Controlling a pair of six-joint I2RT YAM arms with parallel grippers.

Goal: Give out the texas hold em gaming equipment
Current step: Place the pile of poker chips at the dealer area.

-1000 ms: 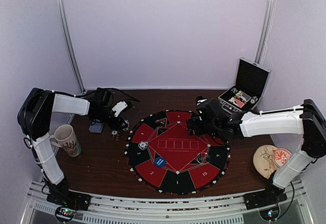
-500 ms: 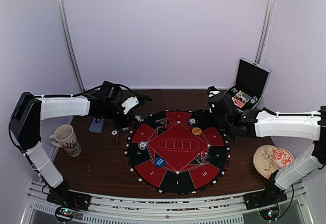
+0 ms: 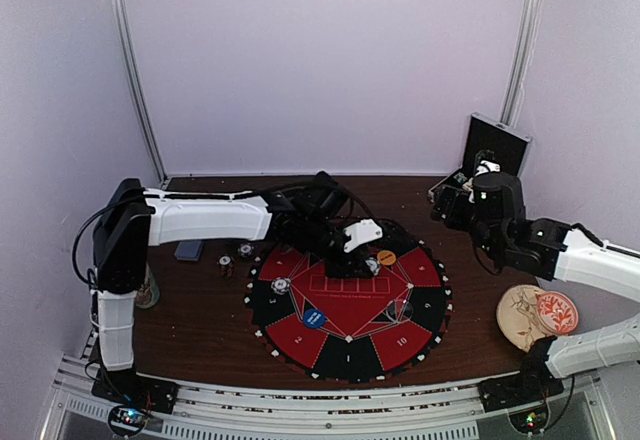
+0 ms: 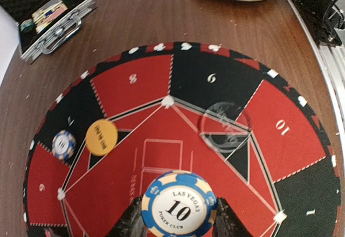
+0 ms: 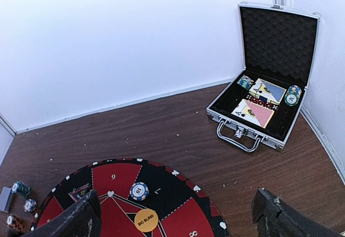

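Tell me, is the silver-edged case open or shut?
Open. The case has its lid standing upright, and cards and chips show inside.

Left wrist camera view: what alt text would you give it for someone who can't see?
The left gripper holds a blue-and-cream poker chip marked 10 over a round red-and-black poker mat. At the picture's left, an orange disc and a small chip lie on the mat; an open case sits on the wooden table beyond.

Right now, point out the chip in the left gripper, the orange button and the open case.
blue chip (image 4: 179, 203), left wrist view, its printed centre.
orange button (image 4: 101, 137), left wrist view, middle of the disc.
open case (image 5: 277, 37), right wrist view, foam lining of its lid.
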